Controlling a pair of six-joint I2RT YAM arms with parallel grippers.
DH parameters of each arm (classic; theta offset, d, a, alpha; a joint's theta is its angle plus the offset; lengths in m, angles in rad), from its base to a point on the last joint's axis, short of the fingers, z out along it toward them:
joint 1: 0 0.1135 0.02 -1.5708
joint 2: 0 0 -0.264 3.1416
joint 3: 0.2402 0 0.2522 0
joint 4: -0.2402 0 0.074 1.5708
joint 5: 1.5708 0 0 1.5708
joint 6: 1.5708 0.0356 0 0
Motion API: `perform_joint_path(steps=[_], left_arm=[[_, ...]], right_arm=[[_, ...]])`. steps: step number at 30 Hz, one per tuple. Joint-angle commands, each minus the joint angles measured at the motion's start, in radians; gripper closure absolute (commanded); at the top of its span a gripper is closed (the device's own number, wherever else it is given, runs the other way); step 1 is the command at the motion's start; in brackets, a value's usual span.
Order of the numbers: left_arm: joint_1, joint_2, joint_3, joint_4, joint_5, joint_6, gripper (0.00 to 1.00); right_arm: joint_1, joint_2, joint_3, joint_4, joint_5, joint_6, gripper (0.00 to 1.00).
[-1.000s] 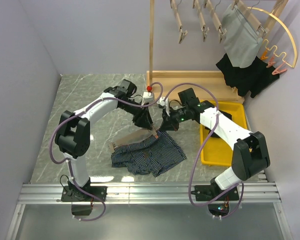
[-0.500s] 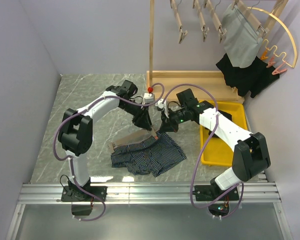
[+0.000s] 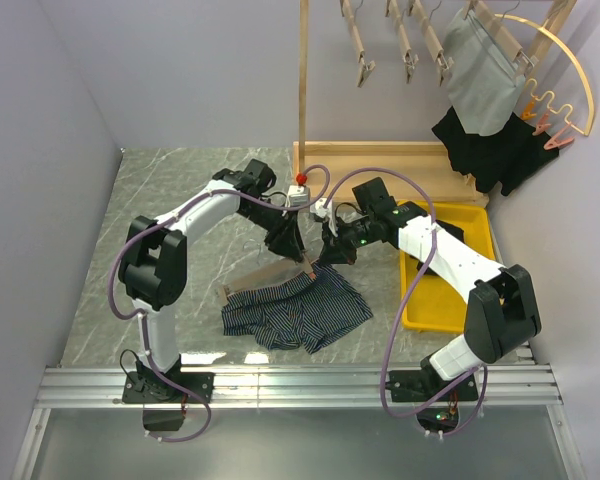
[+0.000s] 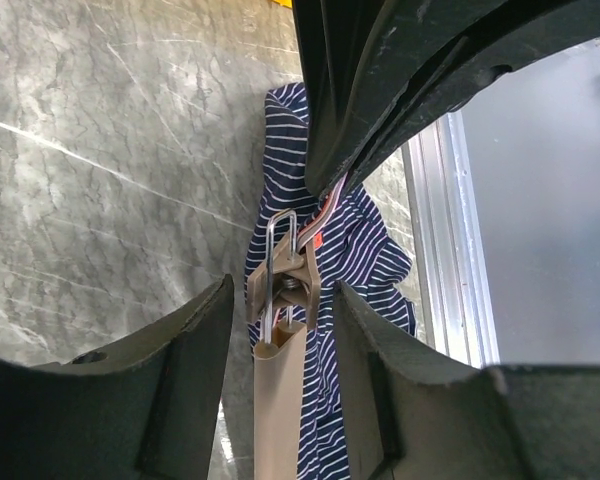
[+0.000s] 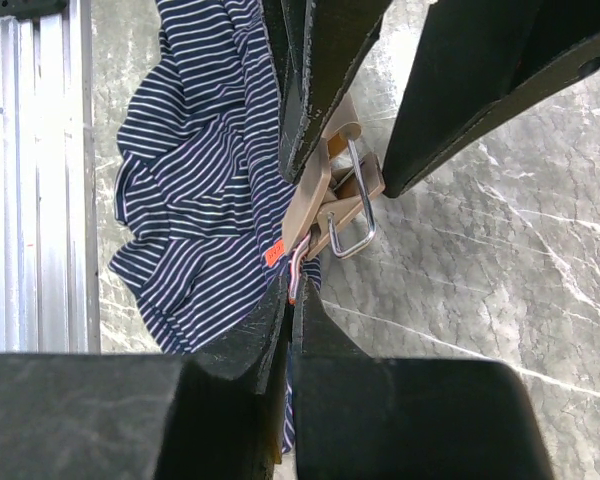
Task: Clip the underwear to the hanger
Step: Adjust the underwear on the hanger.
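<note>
The navy striped underwear (image 3: pixel 295 315) lies crumpled on the marble table. A tan wooden hanger (image 3: pixel 263 273) lies partly under it. My left gripper (image 3: pixel 298 252) is open, its fingers standing close on either side of the hanger's metal-sprung clip (image 4: pixel 285 285) with a thin gap each side. My right gripper (image 5: pixel 292 300) is shut on the underwear's waistband edge (image 5: pixel 296 268), pinched just below the clip (image 5: pixel 335 210). The pink-edged waistband runs up into the clip's mouth. In the top view the right gripper (image 3: pixel 325 258) sits tip to tip with the left one.
A wooden rack (image 3: pixel 302 90) at the back carries clip hangers, a grey garment (image 3: pixel 477 70) and a black one (image 3: pixel 490 150). A yellow bin (image 3: pixel 450 290) stands at the right under the right arm. An aluminium rail (image 3: pixel 300 385) runs along the near edge.
The left arm's elbow has edged slightly up and to the right. Both grippers stay at the clip, and the underwear and hanger have not moved.
</note>
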Motion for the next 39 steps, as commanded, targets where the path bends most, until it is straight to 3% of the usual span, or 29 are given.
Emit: perform_joint_path(steps=[1,8,14,38,39], left_arm=[[-0.007,0.008,0.031,-0.013,0.046,0.026,0.52],[-0.008,0.022,0.050,-0.036,0.057,0.031,0.67],[-0.008,0.042,0.070,-0.102,0.084,0.092,1.00],[0.007,-0.015,-0.012,0.038,0.129,0.002,1.00],[0.009,-0.012,-0.012,0.027,0.127,0.008,0.94]], right_arm=[[0.007,-0.045,0.046,0.000,-0.009,-0.014,1.00],[0.009,-0.045,0.049,0.003,-0.012,-0.011,1.00],[0.007,-0.045,0.043,0.001,-0.005,-0.012,1.00],[0.003,-0.039,0.043,0.073,-0.019,0.113,1.00],[-0.002,-0.039,0.048,0.073,-0.021,0.118,1.00]])
